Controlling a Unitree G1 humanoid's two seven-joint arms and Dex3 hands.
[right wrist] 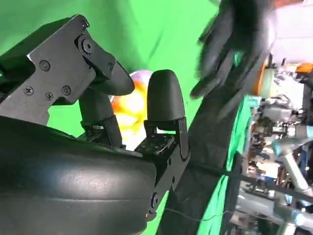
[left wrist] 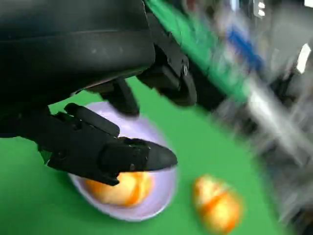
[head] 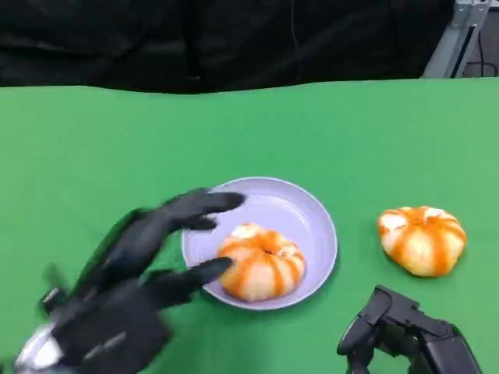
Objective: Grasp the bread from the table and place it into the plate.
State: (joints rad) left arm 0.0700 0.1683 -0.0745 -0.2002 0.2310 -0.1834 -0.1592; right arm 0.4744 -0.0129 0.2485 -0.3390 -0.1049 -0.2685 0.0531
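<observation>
A round bread (head: pixel 261 263) with orange stripes lies in the lilac plate (head: pixel 312 214) at the table's middle; it also appears as the bread (left wrist: pixel 120 188) in the plate (left wrist: pixel 151 205) in the left wrist view. A second striped bread (head: pixel 422 239) sits on the green cloth to the right, blurred as the bread (left wrist: pixel 217 203) in the left wrist view. My left hand (head: pixel 144 269) hovers at the plate's left rim, fingers spread, holding nothing, and is motion-blurred. My right hand (head: pixel 394 327) hovers low near the front edge, below the second bread, fingers apart and empty.
The green table (head: pixel 93 148) ends at a dark backdrop at the far side. A metal frame (head: pixel 456 35) stands at the back right corner. Open cloth lies left of the plate and between the plate and the second bread.
</observation>
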